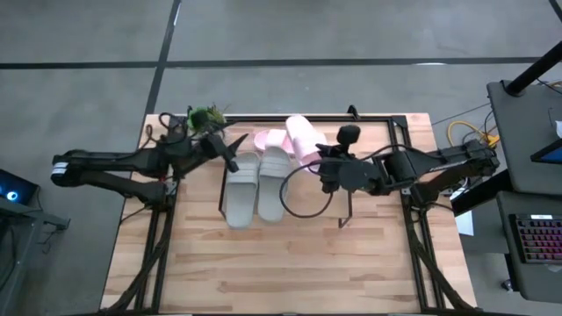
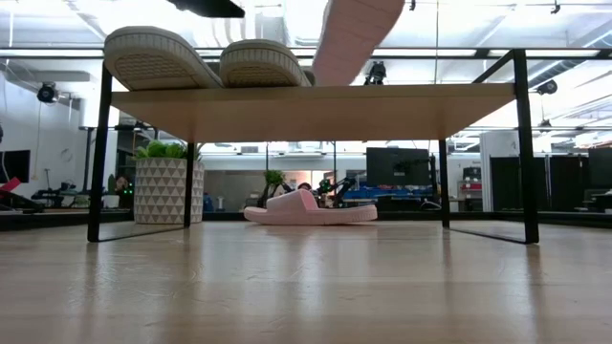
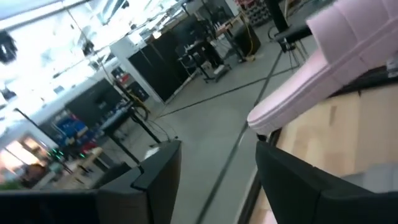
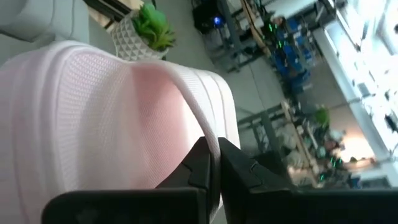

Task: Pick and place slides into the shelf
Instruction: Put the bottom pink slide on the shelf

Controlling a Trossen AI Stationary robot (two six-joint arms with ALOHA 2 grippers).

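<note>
The shelf (image 2: 316,100) stands at the middle of the table. Two grey slides (image 1: 241,189) (image 1: 273,180) lie side by side on its wooden board, soles down; the low view shows them too (image 2: 158,57) (image 2: 263,62). One pale pink slide (image 1: 267,139) (image 2: 311,208) lies flat on the table beyond the shelf. My right gripper (image 4: 214,165) is shut on the other pink slide (image 1: 303,139) (image 2: 354,38), above the board's right part. My left gripper (image 1: 230,151) is open, above the shelf's left far corner, holding nothing. My right gripper pinches the pink slide's wide strap at its edge (image 4: 208,134) between the two fingers, coming from the table's right side. The slide is held roughly level over the board. Its far end (image 2: 325,76) is in the air, well above the board.
A potted plant (image 1: 204,116) (image 2: 164,186) in a white patterned pot stands at the table's far left corner, close to my left gripper. A loose black cable (image 1: 303,206) loops over the table by the right arm. Bare wood (image 1: 281,263) fills the near half.
</note>
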